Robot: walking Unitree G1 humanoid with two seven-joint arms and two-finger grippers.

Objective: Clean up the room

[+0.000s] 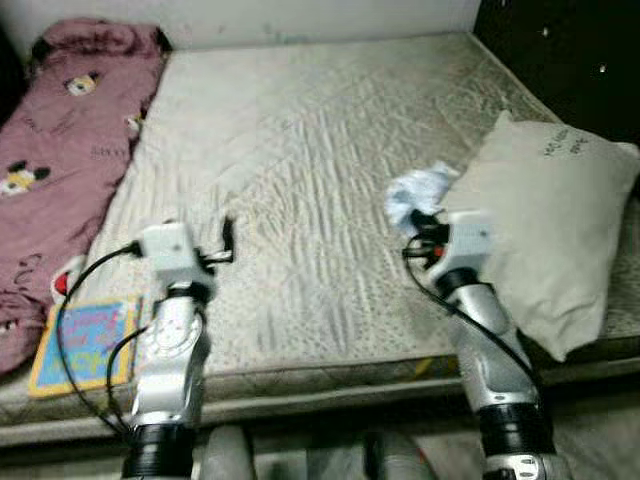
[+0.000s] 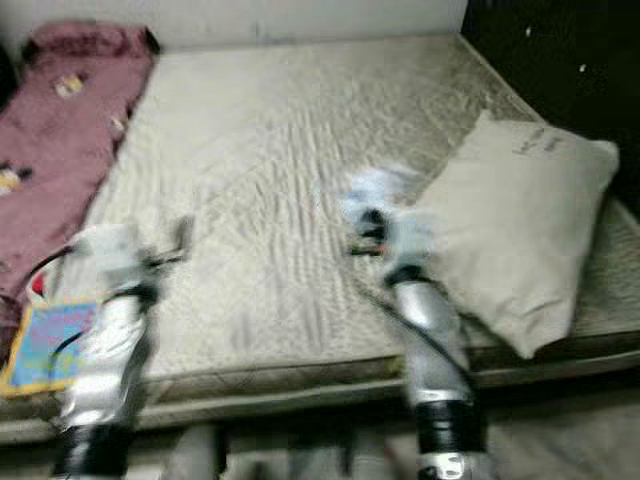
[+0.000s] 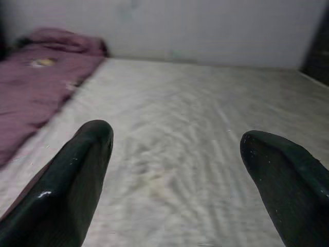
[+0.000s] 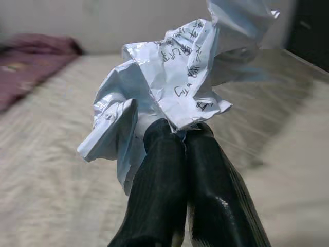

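Right tool (image 4: 177, 135) raised over mattress (image 1: 320, 150), pinching crumpled paper (image 4: 175, 77); left tool (image 3: 175, 149) wide.

Place: a bedroom in a home.
Bed: a bare quilted mattress (image 1: 330, 190) spans the view, its front edge at 6 o'clock.
Bedding: a pink cartoon-print blanket (image 1: 60, 170) at 9 to 10 o'clock; a grey pillow (image 1: 550, 220) at 3 o'clock.
Wall: a plain pale wall (image 1: 300, 15) at 12 o'clock.
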